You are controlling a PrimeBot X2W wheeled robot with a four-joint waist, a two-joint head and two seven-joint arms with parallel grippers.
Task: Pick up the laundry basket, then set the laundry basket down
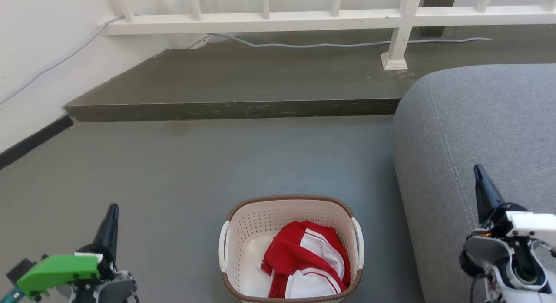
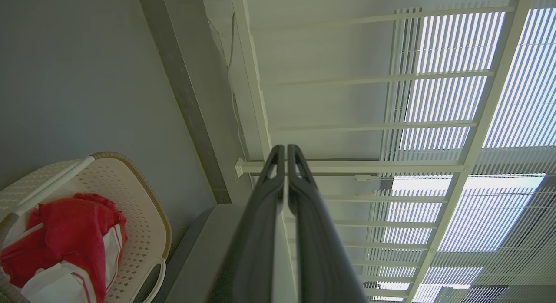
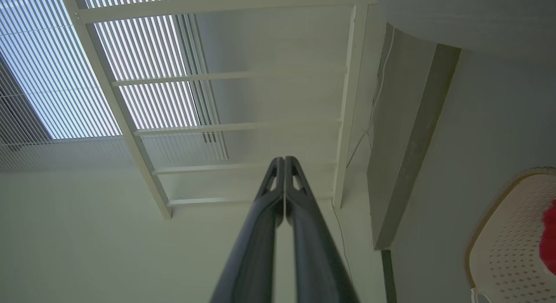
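Status: I am judging the task as not yet begun.

The laundry basket is standing upright on the grey floor, near the robot and roughly midway between its two arms. It is sitting just left of the grey sofa; I cannot tell whether the two are touching. A red and white garment is lying crumpled inside it. The basket's white handles, one on the left side and one on the right side, are both free, with nothing contacting them.

The left claw is hovering at the near left, well apart from the basket. Its two dark fingers are pressed together at the tips and gripping nothing. The right claw is hovering at the near right, showing against the sofa, also closed tip to tip and empty. Both are pointing toward the far side, at the raised step and the white railing, not down at the basket.

Done so far: nothing that I am able to confirm. The basket is resting on the floor and neither arm is engaging it.

Outstanding, in my judgement: both claws need opening, the arms need bringing inward and down to the handles or the brown rim, and then the lift and the set-down are to follow. I am noting the sofa close on the right as a likely constraint on the right arm's approach.
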